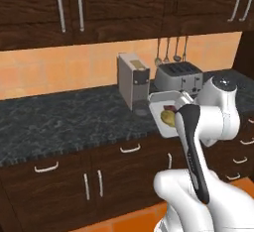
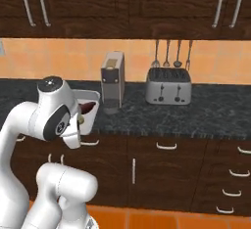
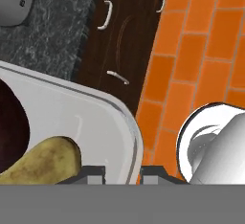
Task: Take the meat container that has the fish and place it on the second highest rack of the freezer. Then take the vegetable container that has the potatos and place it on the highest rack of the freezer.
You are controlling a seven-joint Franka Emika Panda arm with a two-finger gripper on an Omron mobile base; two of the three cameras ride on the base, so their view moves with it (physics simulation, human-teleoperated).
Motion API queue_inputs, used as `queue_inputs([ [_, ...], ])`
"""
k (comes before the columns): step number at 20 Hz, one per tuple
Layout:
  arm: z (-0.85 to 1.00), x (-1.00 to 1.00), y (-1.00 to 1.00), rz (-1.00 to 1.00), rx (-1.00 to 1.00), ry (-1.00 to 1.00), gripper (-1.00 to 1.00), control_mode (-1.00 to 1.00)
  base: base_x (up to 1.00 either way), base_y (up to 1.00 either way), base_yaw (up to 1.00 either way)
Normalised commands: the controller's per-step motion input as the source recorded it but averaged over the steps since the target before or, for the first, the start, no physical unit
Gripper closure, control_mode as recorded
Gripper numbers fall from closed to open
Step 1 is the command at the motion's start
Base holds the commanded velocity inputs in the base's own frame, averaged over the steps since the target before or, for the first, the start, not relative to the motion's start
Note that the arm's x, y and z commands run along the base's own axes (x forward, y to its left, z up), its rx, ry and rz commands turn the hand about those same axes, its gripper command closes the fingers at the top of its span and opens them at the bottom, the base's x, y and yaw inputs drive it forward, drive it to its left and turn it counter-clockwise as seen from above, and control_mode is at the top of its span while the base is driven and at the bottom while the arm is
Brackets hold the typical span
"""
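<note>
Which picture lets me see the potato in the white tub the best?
The hand view: the potato looks big and lumpy there, lying inside the white tub beside something dark. In the left base view it is just a small yellow spot in the tub. In the right base view I cannot make it out.

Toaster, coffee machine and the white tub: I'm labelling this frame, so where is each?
toaster (image 2: 168,86): right base view, middle of its front face.
coffee machine (image 2: 112,82): right base view, middle of its front.
white tub (image 1: 159,108): left base view, its near-left rim, held above the counter edge.
</note>
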Motion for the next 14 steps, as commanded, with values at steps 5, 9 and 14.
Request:
queue_inputs([
  [5, 0.0, 0.0, 0.0, 0.0, 0.0, 0.0, 1.0, 1.0, 0.04, -0.01, -0.58],
  [9, 0.0, 0.0, 0.0, 0.0, 0.0, 0.0, 1.0, 1.0, 0.07, 0.0, -0.64],
  [14, 0.0, 0.0, 0.0, 0.0, 0.0, 0.0, 1.0, 1.0, 0.31, 0.0, -0.73],
])
